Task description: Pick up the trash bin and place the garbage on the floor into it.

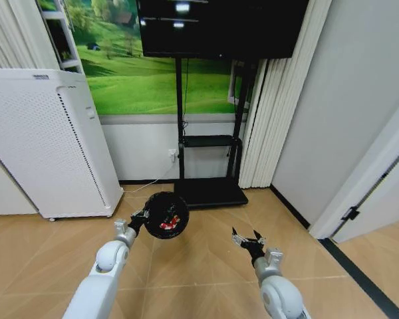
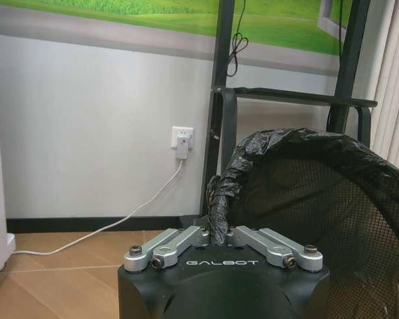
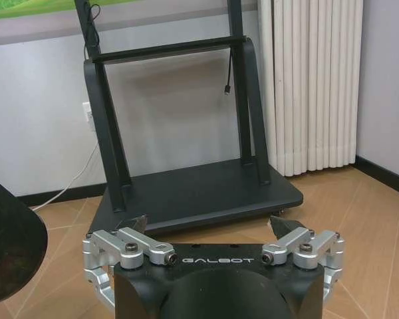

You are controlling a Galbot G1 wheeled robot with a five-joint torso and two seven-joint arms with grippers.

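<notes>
Left tool point(image 1: 141, 218) clamped on the rim of the trash bin point(image 1: 165, 214) — bin held off the floor point(image 1: 206, 256).

Left wrist view confirms the grip: fingers point(image 2: 186, 240) pinch the bin's liner-wrapped rim point(image 2: 219, 199), mesh wall beyond. Head view shows the bin tilted, mouth toward the camera, red-and-white garbage point(image 1: 167, 224) visible inside. Right tool point(image 3: 211, 234) is spread open and carries nothing — it hangs over bare herringbone floor, in front of the black TV stand base point(image 3: 199, 193). White perforated appliance point(image 1: 46, 146) stands at the robot's left.
</notes>
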